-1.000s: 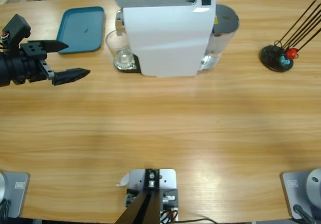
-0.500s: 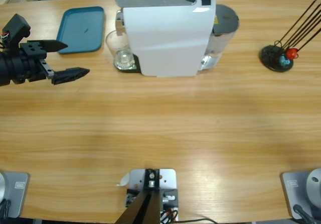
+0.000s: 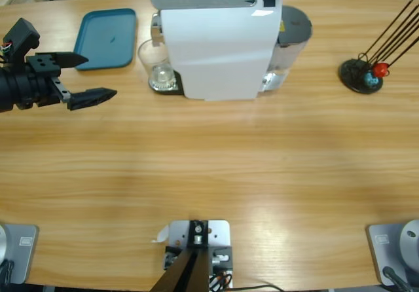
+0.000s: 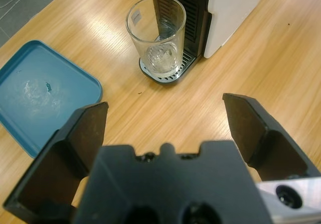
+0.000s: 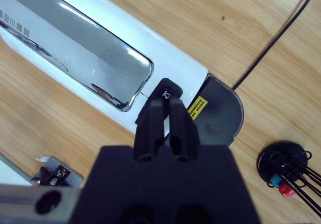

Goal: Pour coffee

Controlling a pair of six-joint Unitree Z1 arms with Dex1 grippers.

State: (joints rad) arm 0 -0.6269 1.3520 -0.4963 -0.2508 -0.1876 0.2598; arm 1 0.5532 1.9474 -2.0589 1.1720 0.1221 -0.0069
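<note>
**Item: coffee station, nothing moved since the earlier frames**

Left gripper, left edge of the high view, jaws spread wide, grasping nothing. Glass stands ahead of them on the coffee machine drip tray; no coffee discernible inside. Teal tray upper left. Right gripper, jaws pressed together, touches the machine's top button.

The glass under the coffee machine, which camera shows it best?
The left wrist view: the glass stands whole on the drip tray, clear sides visible, ahead of the open left gripper. The high view shows it partly hidden beside the machine. The right wrist view doesn't show it.
</note>
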